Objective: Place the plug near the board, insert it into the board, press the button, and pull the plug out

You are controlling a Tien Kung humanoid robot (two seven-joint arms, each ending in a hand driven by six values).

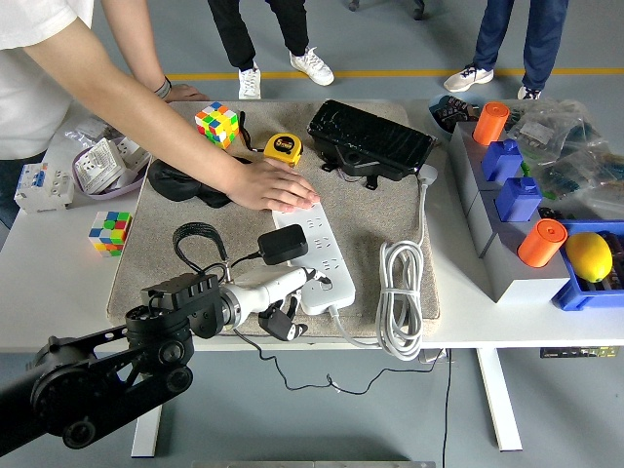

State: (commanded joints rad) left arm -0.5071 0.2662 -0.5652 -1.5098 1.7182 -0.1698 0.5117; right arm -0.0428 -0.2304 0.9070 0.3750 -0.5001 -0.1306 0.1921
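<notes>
A white power strip [327, 249] lies on a beige mat [370, 214]. A black plug [283, 244] sits at the strip's left edge, and its black cable [195, 244] loops off to the left. My left hand [288, 297] is at the strip's near left corner. Its pale index finger [292, 281] is stretched out onto the strip's near end, and the other fingers are curled under and hold nothing. A person's hand [278, 187] presses flat on the strip's far end.
The strip's coiled white cord [400, 297] lies to its right. A tape measure [283, 148], a black case [370, 141] and two Rubik's cubes [216, 124] [109, 232] lie further off. Blue bins, orange cylinders [541, 241] and a lemon [588, 255] stand at the right.
</notes>
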